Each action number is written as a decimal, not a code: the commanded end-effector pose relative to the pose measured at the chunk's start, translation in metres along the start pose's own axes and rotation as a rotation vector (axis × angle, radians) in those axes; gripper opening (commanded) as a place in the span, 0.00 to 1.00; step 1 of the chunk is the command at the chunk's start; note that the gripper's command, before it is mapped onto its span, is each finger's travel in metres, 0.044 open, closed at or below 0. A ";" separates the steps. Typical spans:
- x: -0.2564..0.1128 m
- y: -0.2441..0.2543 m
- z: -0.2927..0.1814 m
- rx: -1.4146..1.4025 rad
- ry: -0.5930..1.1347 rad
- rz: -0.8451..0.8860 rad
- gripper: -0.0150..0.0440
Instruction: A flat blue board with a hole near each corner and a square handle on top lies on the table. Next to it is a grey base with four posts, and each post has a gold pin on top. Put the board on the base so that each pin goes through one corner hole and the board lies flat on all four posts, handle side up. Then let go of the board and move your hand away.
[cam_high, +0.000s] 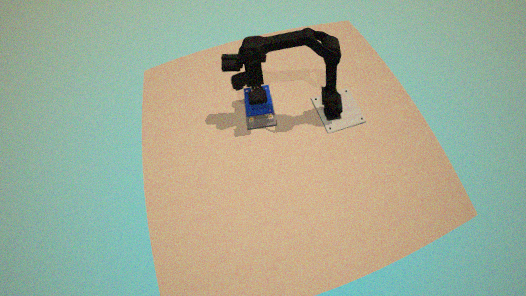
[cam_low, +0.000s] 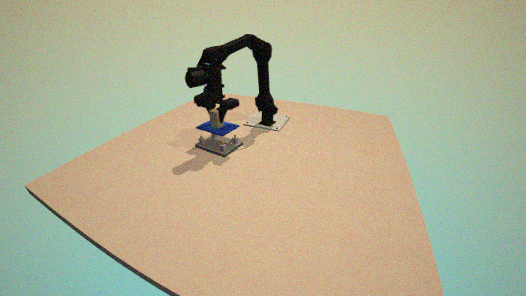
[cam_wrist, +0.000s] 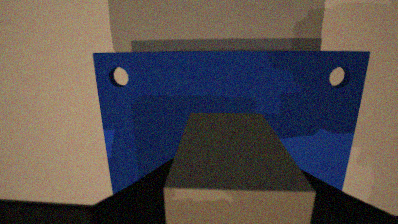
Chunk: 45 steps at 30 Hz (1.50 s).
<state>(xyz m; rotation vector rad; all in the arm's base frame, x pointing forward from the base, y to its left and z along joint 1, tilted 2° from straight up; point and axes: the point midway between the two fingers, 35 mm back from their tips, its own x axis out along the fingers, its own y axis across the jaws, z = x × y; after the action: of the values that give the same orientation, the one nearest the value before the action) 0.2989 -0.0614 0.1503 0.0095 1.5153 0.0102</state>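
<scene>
Before you, a smooth, matt blue board (cam_high: 271, 110) (cam_low: 218, 129) (cam_wrist: 225, 75) resembles plastic; your dull grey base (cam_high: 262, 123) (cam_low: 218, 148) shows gold, metallic-looking pins (cam_high: 251, 119) (cam_low: 222, 144), above a matt, grainy tan tabletop (cam_high: 300, 200) (cam_low: 280, 200).
</scene>
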 end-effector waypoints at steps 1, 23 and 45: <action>0.005 -0.003 -0.001 -0.005 0.001 -0.001 0.25; 0.027 -0.002 0.000 -0.003 0.001 0.000 0.25; 0.031 -0.003 0.000 0.003 0.001 0.000 0.25</action>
<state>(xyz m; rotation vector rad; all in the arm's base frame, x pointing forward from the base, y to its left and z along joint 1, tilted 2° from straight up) 0.3004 -0.0635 0.1207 0.0066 1.5179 0.0136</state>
